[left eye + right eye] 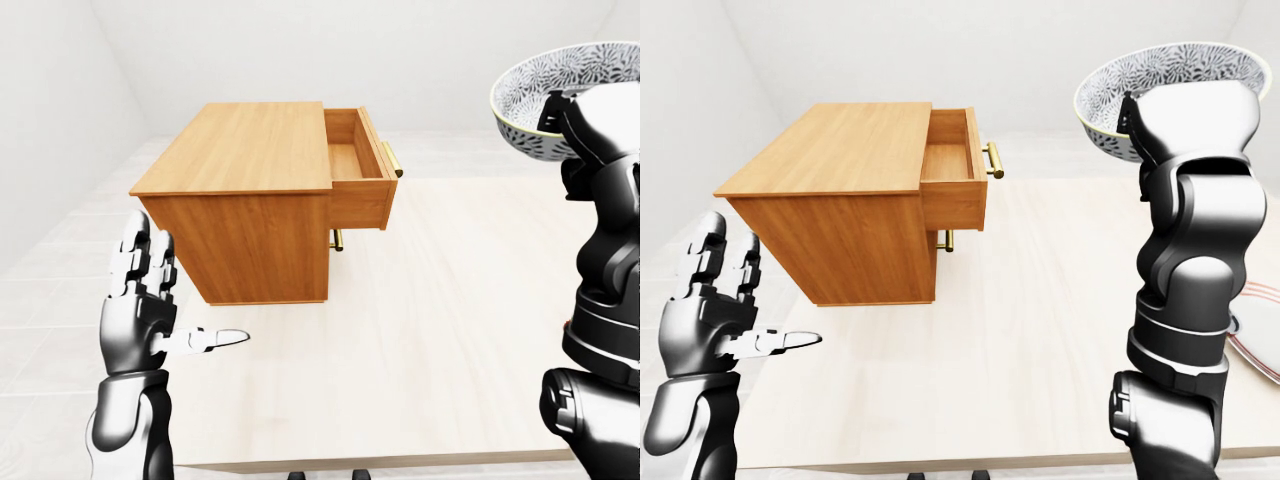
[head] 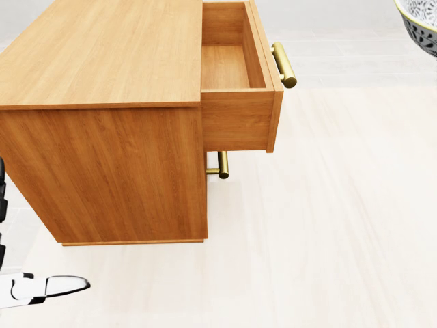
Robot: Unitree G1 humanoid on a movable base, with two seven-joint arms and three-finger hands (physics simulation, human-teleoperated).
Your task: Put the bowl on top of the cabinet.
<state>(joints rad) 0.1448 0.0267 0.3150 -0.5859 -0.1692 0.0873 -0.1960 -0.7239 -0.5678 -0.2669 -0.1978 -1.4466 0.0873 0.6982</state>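
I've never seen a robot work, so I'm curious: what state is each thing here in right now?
cabinet: standing upright.
top drawer: pulled open, nothing visible inside.
lower drawer: seems shut; only its handle shows.
bowl: upright, held high, not yet on the cabinet.
right robot hand: closed on the bowl.
left robot hand: open, holding nothing.
plate: lying flat, mostly out of view.

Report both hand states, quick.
Left hand: open, empty, fingers spread.
Right hand: closed on the bowl, raised high.
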